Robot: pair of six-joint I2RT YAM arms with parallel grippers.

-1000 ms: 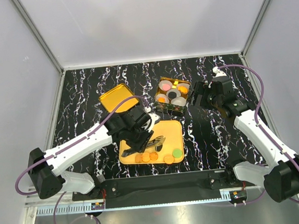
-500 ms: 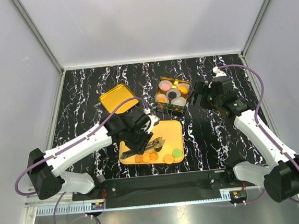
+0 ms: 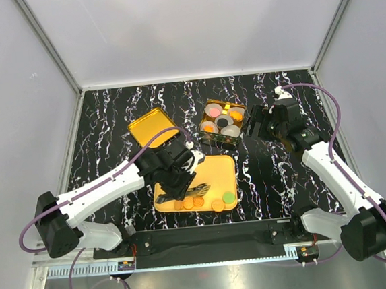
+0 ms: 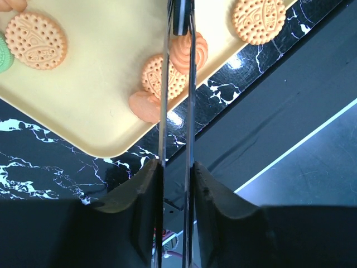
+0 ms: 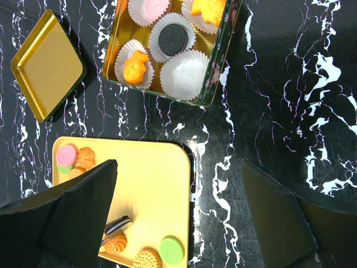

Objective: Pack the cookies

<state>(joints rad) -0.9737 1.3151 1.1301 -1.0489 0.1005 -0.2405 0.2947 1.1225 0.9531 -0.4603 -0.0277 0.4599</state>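
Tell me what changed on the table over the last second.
The left gripper, shut on the tongs, slid slightly toward the near edge of the tray, tips around the black cookie. The tongs closed on the black cookie; nothing was released. The right gripper, tin and lid stayed put.

Counter point(image 3: 109, 118) blk w/ white marble veins; tray point(image 5: 150, 184) plain yellow-orange. Cookies point(image 4: 35, 40) mostly orange w/ dotted pattern, one swirl-ridged, plus green cookie point(image 5: 171, 249), pink cookie point(image 5: 68, 154), black cookie point(image 5: 116, 228) w/ white filling line. Tin point(image 5: 222, 61) gold inside, dark outside, w/ white pleated paper cups point(image 5: 184, 72); lid point(image 5: 47, 64) gold; arms point(image 3: 102, 189) white w/ blk joints.
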